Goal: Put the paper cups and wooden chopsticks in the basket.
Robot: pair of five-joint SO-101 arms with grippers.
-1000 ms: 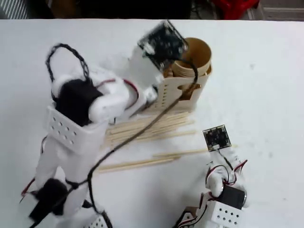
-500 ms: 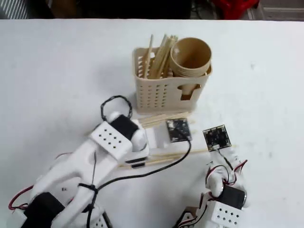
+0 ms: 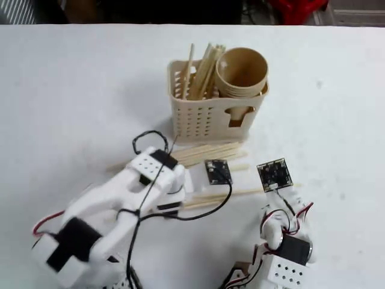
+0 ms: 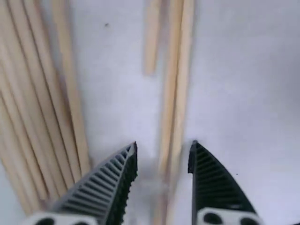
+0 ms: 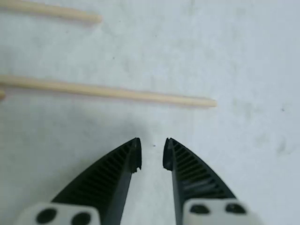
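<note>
Since a second ago the left arm has been swung away from the basket, over whose rim it was held, and brought down low over the table. Over the last half second it has been drawn slightly further back, while the right arm has been kept in place.

The left gripper is held moderately open, its jaws set either side of a pair of chopsticks lying flat on the table, and nothing is clamped yet. The right gripper is almost closed, with only a narrow gap left between its tips. Nothing is held in it, and a chopstick lies just beyond it, with another further off.

The sticks are judged to be light, stiff and smooth, so rolling or slipping may be expected if they are pinched off-centre. A hold across both sticks together, near the middle of their length, is advised so that they stay level when lifted. Because they are thin and lie flush on the surface, the jaws would have to be brought right down to the table.

The chopsticks are seen to be pale, bare wood, slender and straight. A loose bundle lies just in front of the cream, perforated basket, and the pair lies nearer the arms. Several standing chopsticks are already leaned inside the basket, beside a nested stack of tan paper cups
</note>
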